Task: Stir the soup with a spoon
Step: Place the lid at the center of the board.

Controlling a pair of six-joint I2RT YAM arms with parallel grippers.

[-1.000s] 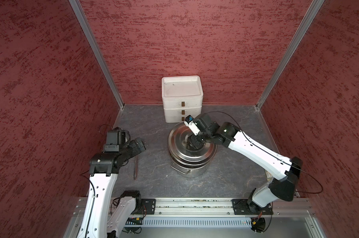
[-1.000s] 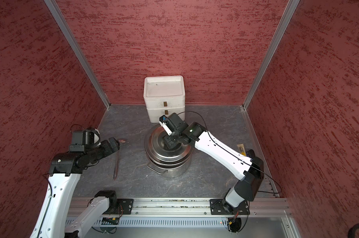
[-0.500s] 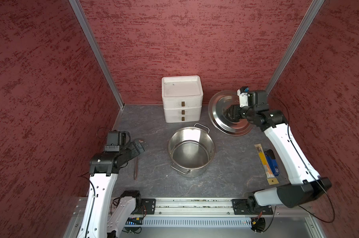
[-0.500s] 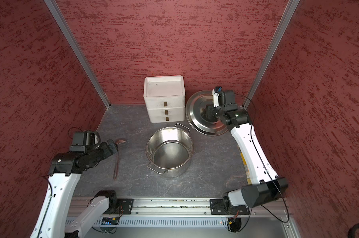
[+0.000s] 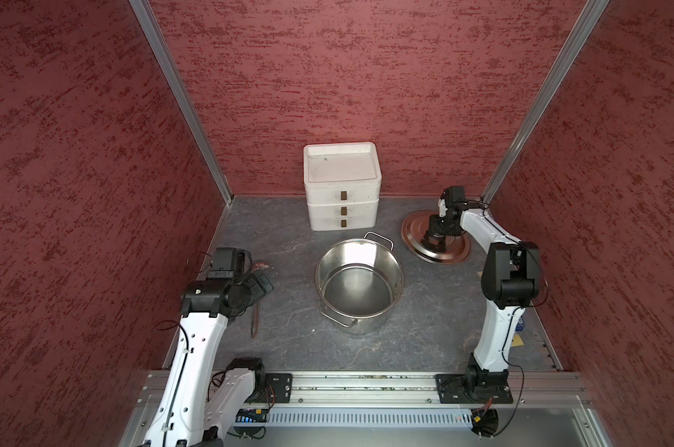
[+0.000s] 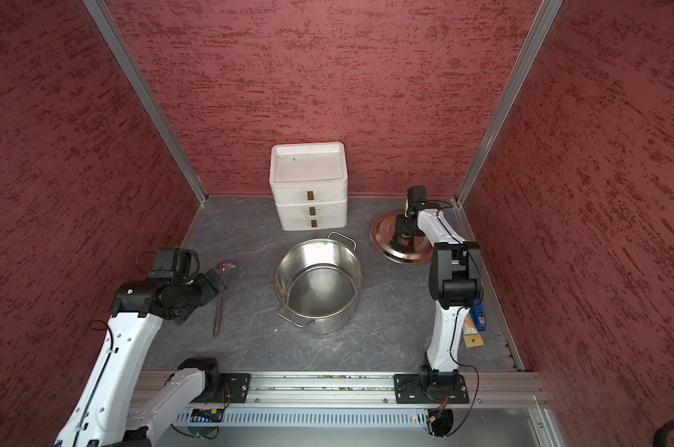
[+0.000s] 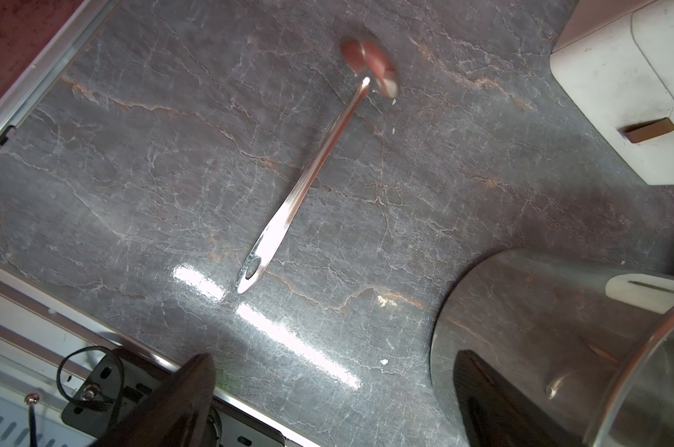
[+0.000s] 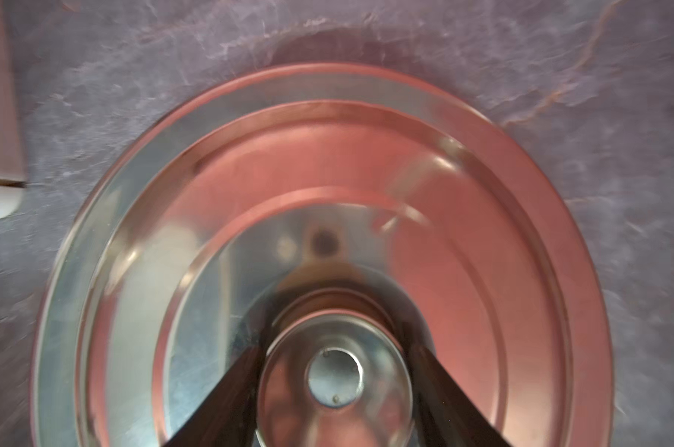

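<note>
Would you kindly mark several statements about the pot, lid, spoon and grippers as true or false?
1. The lid covers the pot. False: it is off the pot, toward the right rear corner.
2. The spoon lies on the table, unheld. True.
3. The left gripper is shut. False: its jaws stand open over the spoon.
4. The right gripper grips the lid's knob. True.
5. The white drawer unit stands behind the pot. True.
</note>
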